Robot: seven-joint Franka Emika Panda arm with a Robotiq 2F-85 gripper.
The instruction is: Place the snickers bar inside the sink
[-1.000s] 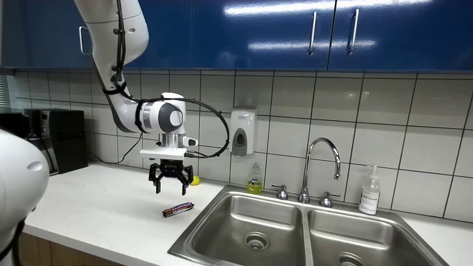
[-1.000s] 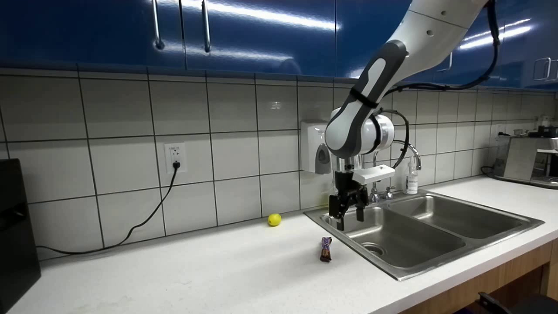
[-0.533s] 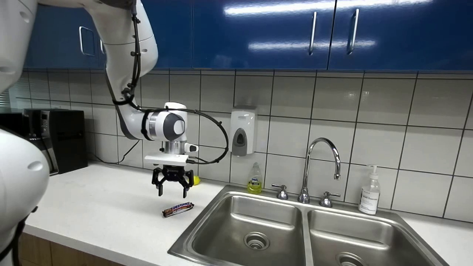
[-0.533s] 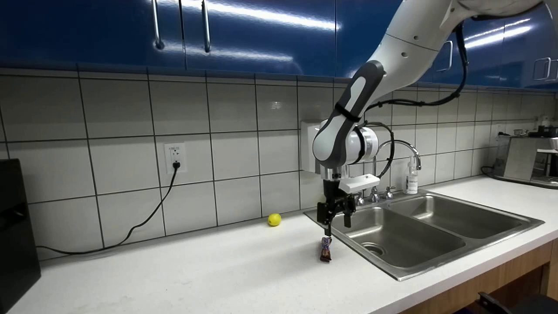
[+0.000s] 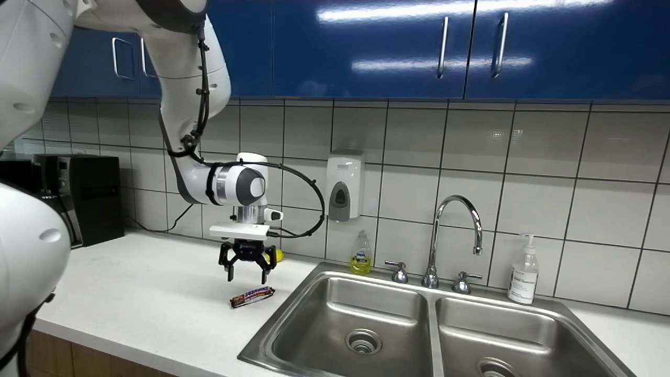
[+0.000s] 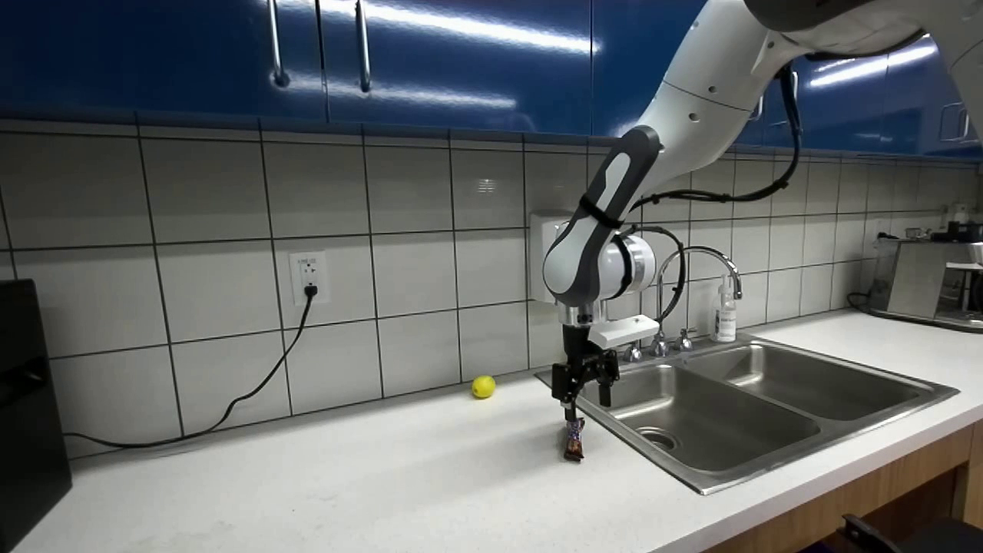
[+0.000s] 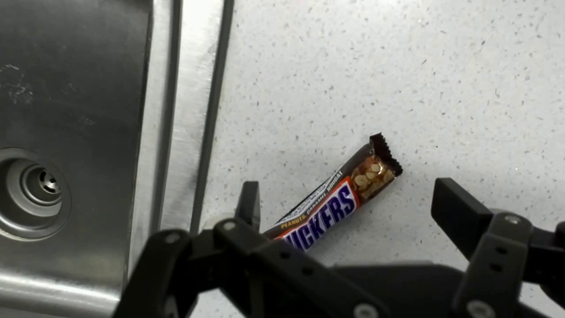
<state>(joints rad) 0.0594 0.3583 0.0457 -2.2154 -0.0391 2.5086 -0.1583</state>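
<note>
The snickers bar point(image 5: 252, 297) lies flat on the white counter, left of the sink point(image 5: 285, 314). It also shows in an exterior view point(image 6: 574, 440) beside the sink's rim point(image 6: 695, 478). My gripper point(image 5: 247, 278) is open and empty, pointing down a little above the bar; an exterior view shows it point(image 6: 587, 405) too. In the wrist view the bar point(image 7: 331, 198) lies slanted between the open fingers point(image 7: 348, 194); its lower left end is hidden behind the left finger. The sink's rim point(image 7: 190, 88) and a drain show on the left there.
A yellow ball point(image 6: 483, 386) sits by the tiled wall, partly behind the gripper in an exterior view point(image 5: 279, 255). A dish soap bottle point(image 5: 361, 255), chrome faucet point(image 5: 433, 246) and pump bottle point(image 5: 524, 275) stand along the sink's back. A black machine point(image 5: 86, 199) stands on the counter.
My gripper has come down toward the snickers bar, shifting slightly right in an exterior view and left in an exterior view. It stays open. The bar has not moved.
</note>
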